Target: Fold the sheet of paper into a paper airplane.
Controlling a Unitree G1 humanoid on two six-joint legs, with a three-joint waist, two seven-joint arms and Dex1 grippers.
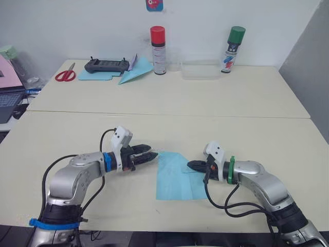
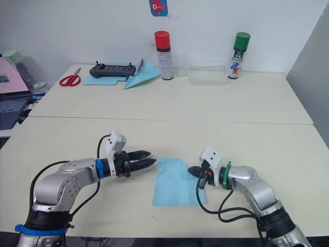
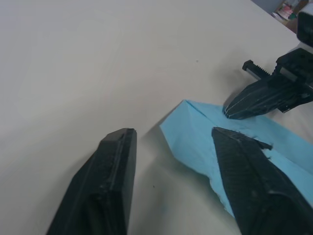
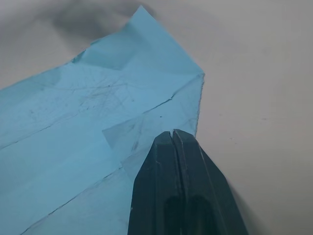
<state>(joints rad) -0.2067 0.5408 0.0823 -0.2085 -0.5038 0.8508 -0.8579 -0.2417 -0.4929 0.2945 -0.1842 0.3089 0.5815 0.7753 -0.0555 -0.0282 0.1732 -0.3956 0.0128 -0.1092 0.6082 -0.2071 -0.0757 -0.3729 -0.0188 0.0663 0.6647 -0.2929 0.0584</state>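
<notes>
While my right gripper (image 1: 191,165), jaws pressed together, pinned the paper (image 1: 175,180) flat, my left gripper (image 1: 151,155) spread its jaws astride the folded corner.

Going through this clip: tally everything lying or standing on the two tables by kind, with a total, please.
Spray cans: 2, red-capped and green-capped
Scissors: 1
Black controller: 1
Clear plastic container: 1
Blue paper dart: 1
Flat blue sheet under the controller: 1
Sheet of paper between the grippers: 1
Total: 8
</notes>
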